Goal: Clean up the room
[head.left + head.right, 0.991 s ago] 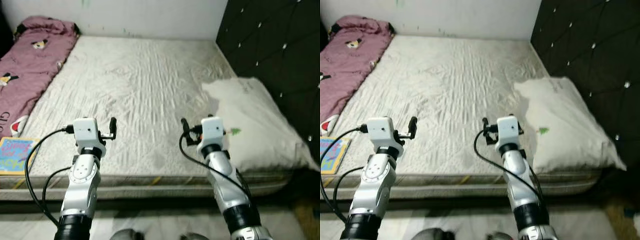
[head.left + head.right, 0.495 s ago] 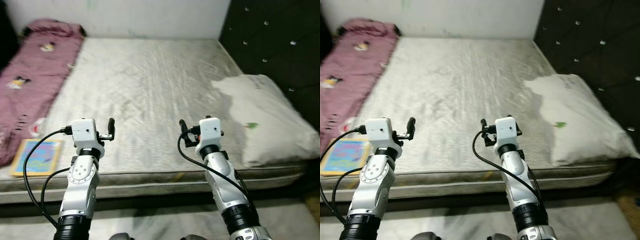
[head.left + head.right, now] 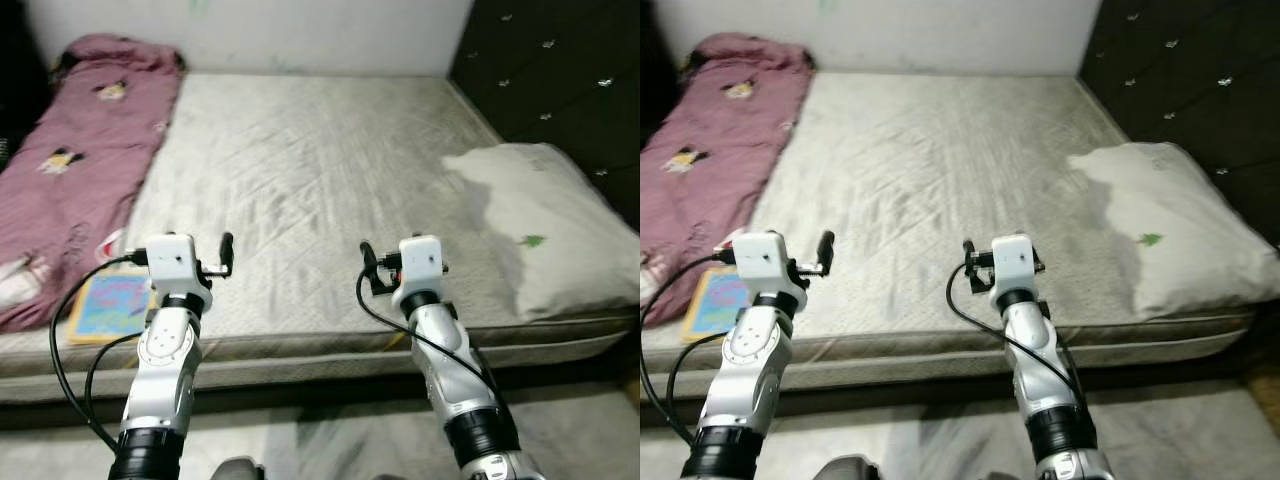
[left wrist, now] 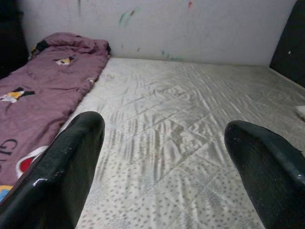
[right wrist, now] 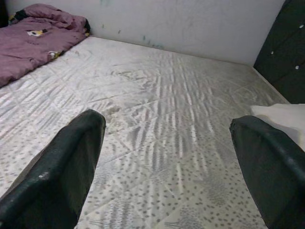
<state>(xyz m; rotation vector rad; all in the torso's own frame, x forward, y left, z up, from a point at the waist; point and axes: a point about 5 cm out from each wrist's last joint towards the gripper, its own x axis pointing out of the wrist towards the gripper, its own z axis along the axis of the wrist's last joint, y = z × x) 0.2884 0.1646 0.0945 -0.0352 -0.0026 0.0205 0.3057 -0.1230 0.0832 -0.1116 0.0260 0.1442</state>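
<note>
A: We face the mattress [image 3: 310, 170], bare, grey-white, quilted, running back to a white wall [image 4: 190, 28] with a few paint smudges. Our left gripper [image 4: 162, 157] hangs above the near edge, fingers spread wide, nothing between them.

B: Same for our right gripper [image 5: 167, 162]: fingers well apart, empty, over the near part of the mattress. Both arms are raised side by side, apart from each other.

A: Things we can see to tidy: a purple blanket [image 3: 85, 160] with cartoon prints lies bunched along the mattress's left side, from the wall down to the near corner.

B: Just beside its near end, a colourful picture book [image 3: 110, 303] lies flat by the left edge, touching or slightly under the blanket; we cannot tell which.

A: On the right, a white pillow [image 3: 545, 225] with a small green mark rests against the dark tufted headboard [image 3: 550, 70], overhanging the near edge a little.
</note>
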